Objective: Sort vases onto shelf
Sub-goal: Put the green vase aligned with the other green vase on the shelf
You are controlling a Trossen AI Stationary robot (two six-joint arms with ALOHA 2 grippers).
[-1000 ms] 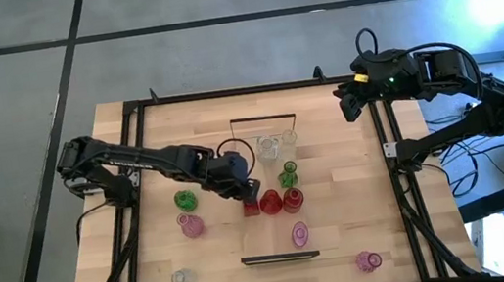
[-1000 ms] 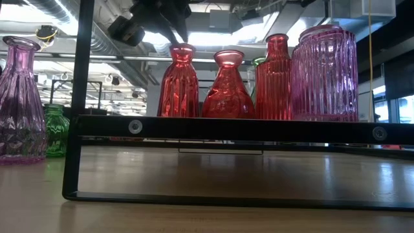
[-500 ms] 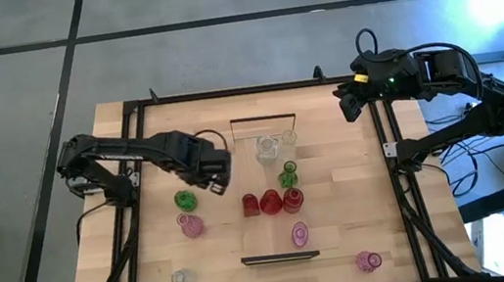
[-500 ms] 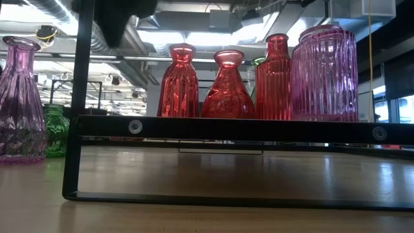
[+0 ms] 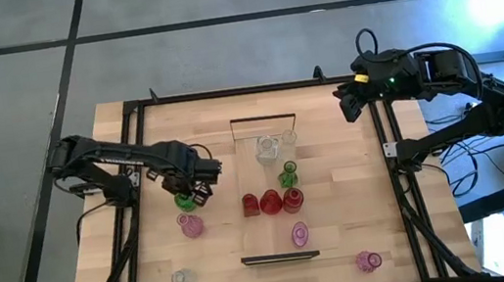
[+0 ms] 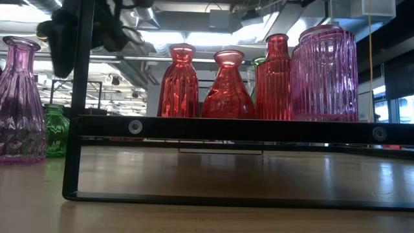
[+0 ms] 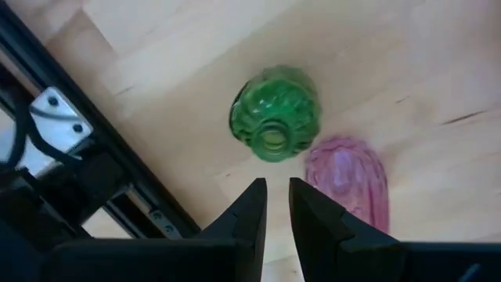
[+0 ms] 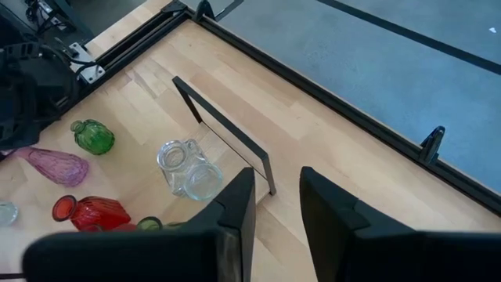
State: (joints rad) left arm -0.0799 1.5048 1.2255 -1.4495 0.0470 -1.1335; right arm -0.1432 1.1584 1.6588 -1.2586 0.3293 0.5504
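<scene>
The shelf (image 5: 263,230) is a light board with dark end frames. Two clear vases (image 5: 266,147), a green one (image 5: 289,175), three red ones (image 5: 270,201) and a pink one (image 5: 300,234) stand upright on it. A green vase (image 5: 184,200), a pink vase (image 5: 191,226), a clear vase (image 5: 181,278) and another pink vase (image 5: 369,261) stand on the tabletop. My left gripper (image 5: 194,177) hovers above the loose green vase (image 7: 275,114), fingers nearly together and touching nothing. My right gripper (image 5: 344,103) waits at the far right, holding nothing.
A black rail frame (image 5: 136,167) runs around the tabletop and passes close to my left arm. In the low view the shelf's near end frame (image 6: 239,129) crosses in front of the red vases (image 6: 228,85). Bare wood (image 5: 354,196) lies right of the shelf.
My left gripper has drawn away from the leftmost red vase on the shelf and travelled toward the table's left edge. It now hangs over the loose green vase. The red vase stays upright on the shelf.
</scene>
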